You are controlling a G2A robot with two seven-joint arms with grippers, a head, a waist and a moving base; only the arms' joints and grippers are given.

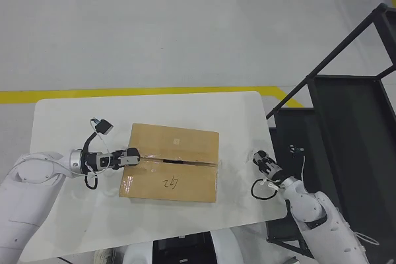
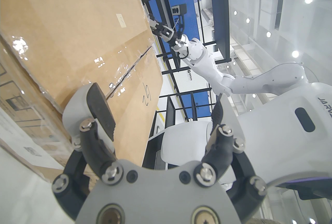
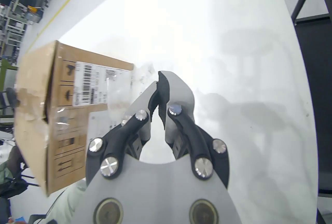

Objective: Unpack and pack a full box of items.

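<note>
Left hand: The left hand (image 1: 133, 158) (image 2: 158, 92) is at the box's left end, level with its top edge. Its fingers are spread wide and hold nothing. One finger (image 2: 99, 105) sits right at the end of the tape seam; I cannot tell whether it touches.
Box: The box (image 1: 175, 162) (image 2: 64, 28) (image 3: 33, 105) lies flat near the middle of the tabletop (image 1: 72, 119) (image 3: 220, 28) with both top flaps down. The tape seam (image 1: 178, 160) (image 2: 129, 72) runs left to right along its top, split along part of its length.
Right hand: The right hand (image 1: 257, 158) (image 3: 158, 79) (image 2: 153, 24) hovers low over the tabletop just off the box's right end, clear of the cardboard. Its fingers are pressed together. Loose clear tape (image 3: 140, 74) trails from that end of the box to just beside the fingertips; I cannot tell whether it is pinched.
Edges: The tabletop's right edge is close behind the right hand, and a dark shelf rack (image 1: 356, 132) stands just past it.
Open room: Bare tabletop lies left of and beyond the box. A narrower strip runs along the side nearest the robot.
</note>
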